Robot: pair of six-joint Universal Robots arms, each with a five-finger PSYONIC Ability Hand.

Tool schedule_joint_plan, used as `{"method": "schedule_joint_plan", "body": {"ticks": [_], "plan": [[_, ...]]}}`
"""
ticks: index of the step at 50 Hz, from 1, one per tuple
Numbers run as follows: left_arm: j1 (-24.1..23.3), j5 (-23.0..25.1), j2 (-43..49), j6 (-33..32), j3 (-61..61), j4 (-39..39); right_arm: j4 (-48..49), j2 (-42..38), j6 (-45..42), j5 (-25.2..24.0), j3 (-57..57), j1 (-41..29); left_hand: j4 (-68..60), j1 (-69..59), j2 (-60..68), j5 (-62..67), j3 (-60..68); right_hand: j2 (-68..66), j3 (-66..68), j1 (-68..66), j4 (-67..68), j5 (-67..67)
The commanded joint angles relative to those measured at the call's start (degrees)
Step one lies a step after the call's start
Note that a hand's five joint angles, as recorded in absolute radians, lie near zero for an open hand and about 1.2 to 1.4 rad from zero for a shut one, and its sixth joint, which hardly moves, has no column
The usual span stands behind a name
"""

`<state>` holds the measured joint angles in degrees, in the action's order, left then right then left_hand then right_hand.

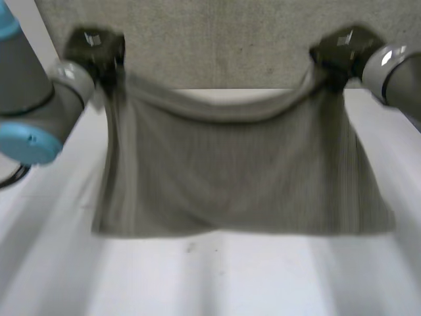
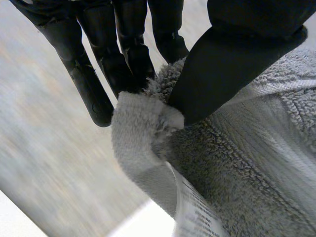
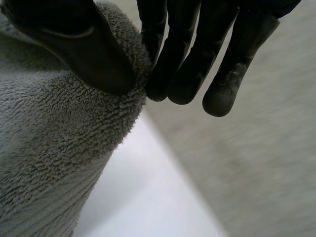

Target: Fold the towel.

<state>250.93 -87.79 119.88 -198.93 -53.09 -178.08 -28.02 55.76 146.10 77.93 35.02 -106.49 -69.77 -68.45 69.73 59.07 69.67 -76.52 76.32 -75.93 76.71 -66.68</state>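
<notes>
You are looking at the white surface (image 1: 217,276) with a grey towel (image 1: 230,171) hanging spread out below and between the two raised robot hands; its top edge sags between them, and its bottom edge is down near the surface. Your left robot hand (image 1: 99,49) grips one top corner, the thumb pressing the pile against the fingers (image 2: 123,59), and your right robot hand (image 1: 339,49) pinches the other top corner between thumb and fingers (image 3: 182,74). Just under the left thumb, a white printed label (image 2: 197,212) sits on the towel's edge.
</notes>
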Motion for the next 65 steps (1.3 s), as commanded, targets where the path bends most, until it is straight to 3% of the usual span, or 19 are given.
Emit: {"method": "schedule_joint_plan", "body": {"ticks": [1, 5, 14, 20, 23, 32, 36, 37, 38, 40, 49, 55, 60, 65], "plan": [[-0.09, -5.02, 0.18, 8.19, 17.40, -6.48, 14.29, 0.47, 12.44, 4.51, -13.48, 0.49, -10.23, -11.55, 10.27, 10.93, 10.33, -3.48, 3.68, -4.07, 3.29, -3.32], [-0.01, -5.20, -1.49, 10.14, 16.97, -5.61, 14.84, 2.95, 13.60, 4.51, -11.38, 0.40, -10.23, -11.55, 10.27, 10.93, 10.33, -3.48, 3.68, -4.07, 3.29, -3.32], [1.14, -4.50, -4.22, 10.14, -4.56, -4.73, 12.73, 6.81, 10.87, 3.02, 9.81, 0.32, -10.23, -11.55, 10.27, 10.93, 10.33, -3.48, 3.68, -4.07, 3.29, -3.32], [1.93, -4.41, -3.43, 9.53, -20.03, -10.53, 13.25, 6.02, 4.99, 2.14, 25.01, -0.04, -10.23, -11.55, 10.27, 10.93, 10.33, -3.48, 3.68, -4.07, 3.29, -3.32], [1.93, -4.41, -1.94, 7.86, -28.80, -16.05, 15.62, 1.56, 2.44, 1.44, 33.69, -0.04, -10.23, -11.55, 10.27, 10.93, 10.33, -3.48, 3.68, -4.07, 3.29, -3.32], [2.10, -4.32, -2.11, 2.76, -36.55, -18.62, 16.59, 0.31, -0.55, 1.35, 44.00, -0.12, -10.23, -11.55, 10.27, 10.93, 10.33, -3.48, 3.68, -4.07, 3.29, -3.32], [2.37, -4.23, -5.52, 2.67, -39.80, -18.79, 16.68, 6.17, -2.13, 1.17, 51.35, 0.14, -10.23, -11.55, 10.27, 10.93, 10.33, -3.48, 3.68, -4.07, 3.29, -3.32], [2.37, -3.97, -6.75, 2.67, -40.94, -18.80, 16.85, 8.72, -2.66, 0.65, 53.99, 0.40, -10.23, -11.55, 10.27, 10.93, 10.33, 8.12, -7.91, 7.53, -8.31, 8.28], [2.37, -3.97, -6.77, 2.67, -40.95, -18.80, 16.86, 8.75, -2.66, 0.64, 54.01, 0.40, -10.23, -11.55, 10.27, 10.93, 10.33, 8.24, -8.03, 7.65, -8.43, 8.40], [2.89, -2.57, -8.95, 2.58, -42.96, -18.88, 16.42, 13.21, -4.50, 0.03, 58.04, 0.58, -10.23, -11.55, 10.27, 10.93, 10.33, 66.52, -66.32, 65.93, -66.71, 66.68], [3.86, 0.42, -12.83, 2.23, -46.31, -18.88, 17.73, 21.92, -7.76, -1.02, 58.33, 0.67, -10.23, -11.55, 10.27, 10.93, 10.33, 66.52, -66.32, 65.93, -66.71, 66.68], [4.21, 0.42, -12.92, 2.23, -47.10, -18.88, 17.65, 22.46, -7.67, -3.57, 53.66, 0.67, -10.23, -11.55, 10.27, 10.93, 10.33, 66.52, -66.32, 65.93, -66.71, 66.68], [4.56, 0.51, -12.92, 2.23, -47.63, -18.88, 16.60, 15.28, -10.21, -10.24, 46.30, 0.14, -10.23, -11.55, 10.27, 10.93, 10.33, 66.52, -66.32, 65.93, -66.71, 66.68], [4.83, 0.51, -12.92, 2.32, -47.63, -18.88, 13.53, 8.42, -16.79, -12.27, 40.15, -0.38, -10.23, -11.55, 10.27, 10.93, 10.33, 59.89, -59.68, 59.30, -60.08, 60.05]]}}
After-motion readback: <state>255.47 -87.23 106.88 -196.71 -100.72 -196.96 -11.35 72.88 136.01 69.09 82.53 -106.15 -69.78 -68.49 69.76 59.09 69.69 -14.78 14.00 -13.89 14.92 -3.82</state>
